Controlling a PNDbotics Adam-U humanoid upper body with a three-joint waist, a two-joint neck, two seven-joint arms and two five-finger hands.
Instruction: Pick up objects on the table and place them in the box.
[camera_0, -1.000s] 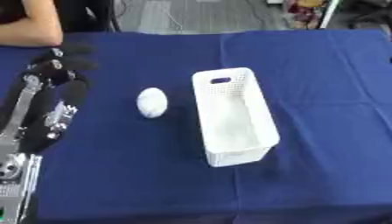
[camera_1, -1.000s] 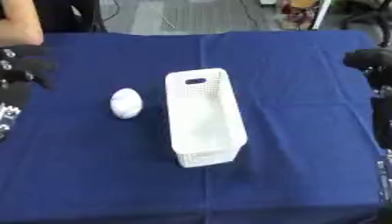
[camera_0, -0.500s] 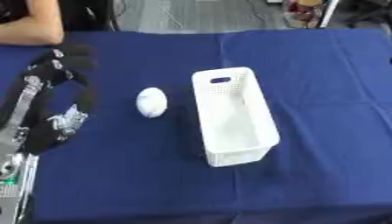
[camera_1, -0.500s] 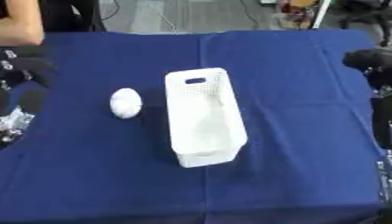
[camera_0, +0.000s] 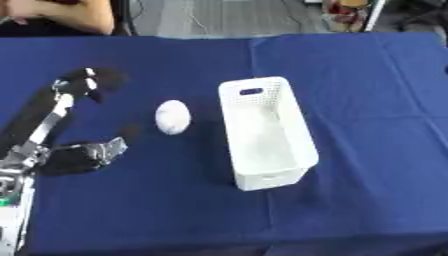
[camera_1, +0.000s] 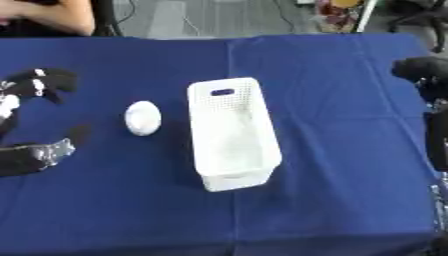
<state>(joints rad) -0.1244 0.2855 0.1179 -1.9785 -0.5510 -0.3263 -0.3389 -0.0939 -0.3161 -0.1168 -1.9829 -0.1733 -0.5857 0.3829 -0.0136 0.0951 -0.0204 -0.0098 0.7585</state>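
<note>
A table draped in dark blue cloth (camera_0: 367, 90) fills the room in front of the robot, and near its middle stands the white perforated plastic box (camera_0: 265, 131), long and narrow, open at the top, with a slot handle at its far end and nothing that I can see inside. Just beside it on the robot's left, but not touching, lies the one thing to be moved: a round white ball, smooth and pale, resting on the cloth. It looks light and rigid, and its rounded, glossy-looking surface would probably slip out of a pinch at the tips; I'd wrap it across the widest part, thumb on one flank and fingers on the other. The left hand (camera_0: 87, 82) hovers to the left of the ball, apart from it, dark fingers spread open and holding nothing. The right hand (camera_1: 422, 71) sits well away at the right edge, a dark bunched shape; I cannot tell how its fingers lie.
</note>
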